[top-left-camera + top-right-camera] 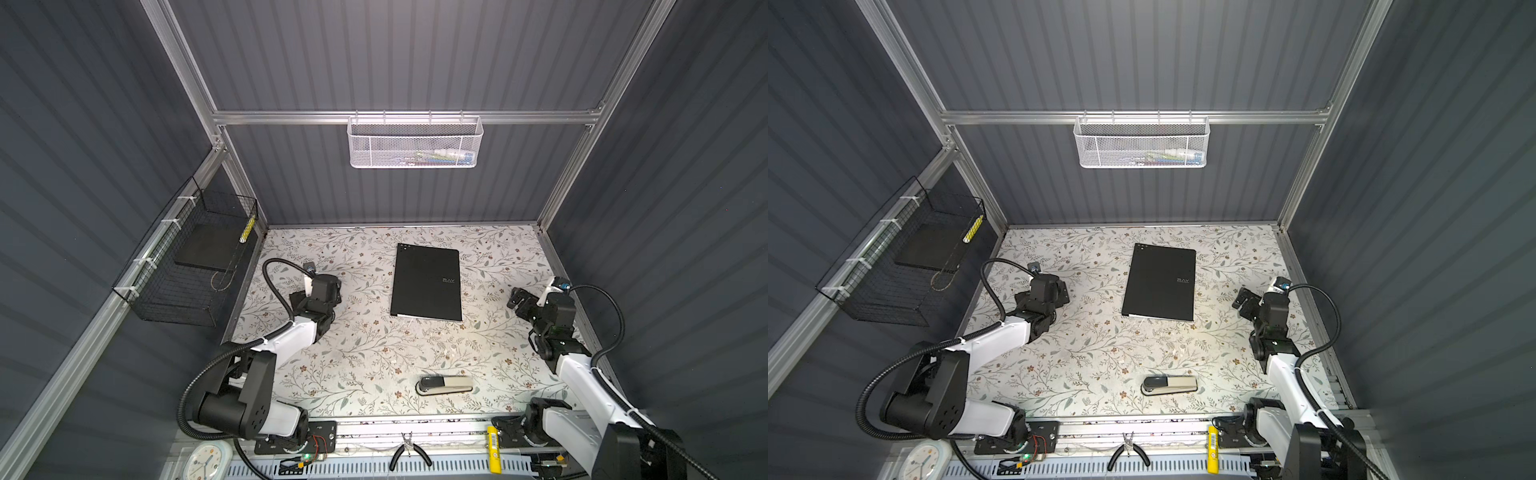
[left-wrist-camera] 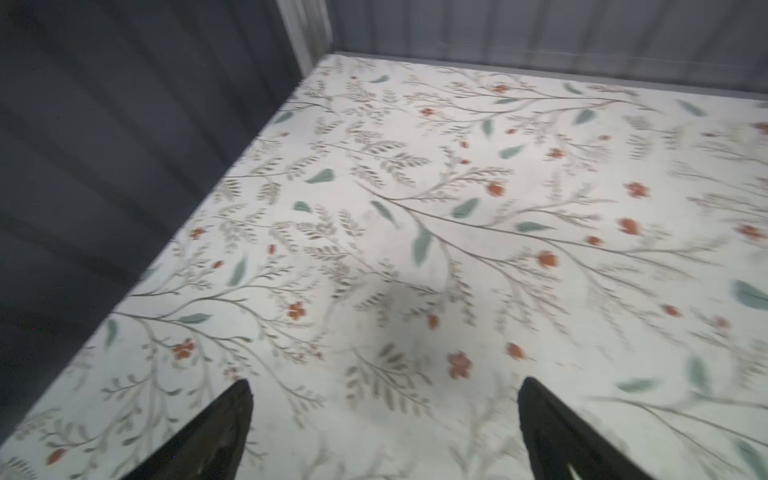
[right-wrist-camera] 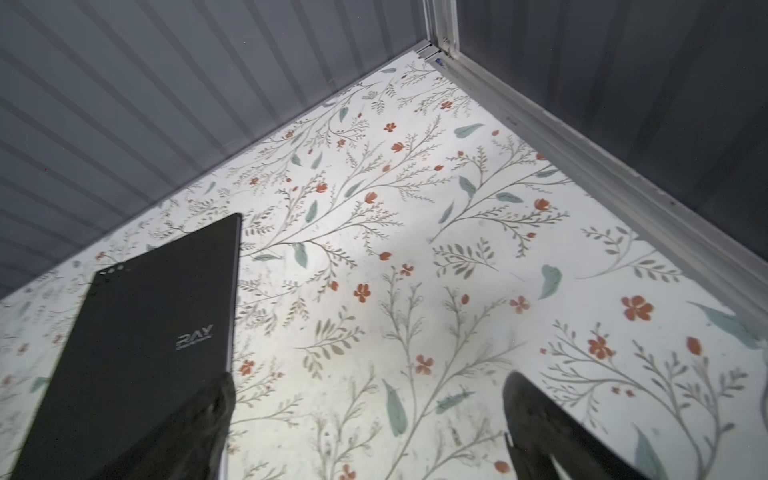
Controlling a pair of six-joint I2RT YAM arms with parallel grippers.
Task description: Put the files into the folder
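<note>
closed folder (image 1: pixel 427 282) lies flat between the tools, long axis running away from the robot; right tool (image 3: pixel 369 376), spread and empty, sits about as near as left tool (image 2: pixel 385 381), likewise spread.

Wide bare table (image 1: pixel 357 345) — two low obstacles
Folder (image 1: pixel 427 283) lies flat toward the back; what looks like a stapler (image 1: pixel 445 384) sits near the front.

**Q:** Where do the top views look from?
**A:** From high above the near edge, steeply down. Both top views take in the whole table (image 1: pixel 374 353), with the folder (image 1: pixel 427 283) at mid-frame.
**Q:** And the wrist views?
**A:** Each looks from low and close across the table toward the far corner on its own side. Only the right wrist view shares the folder (image 3: pixel 137 353) with the top views.
</note>
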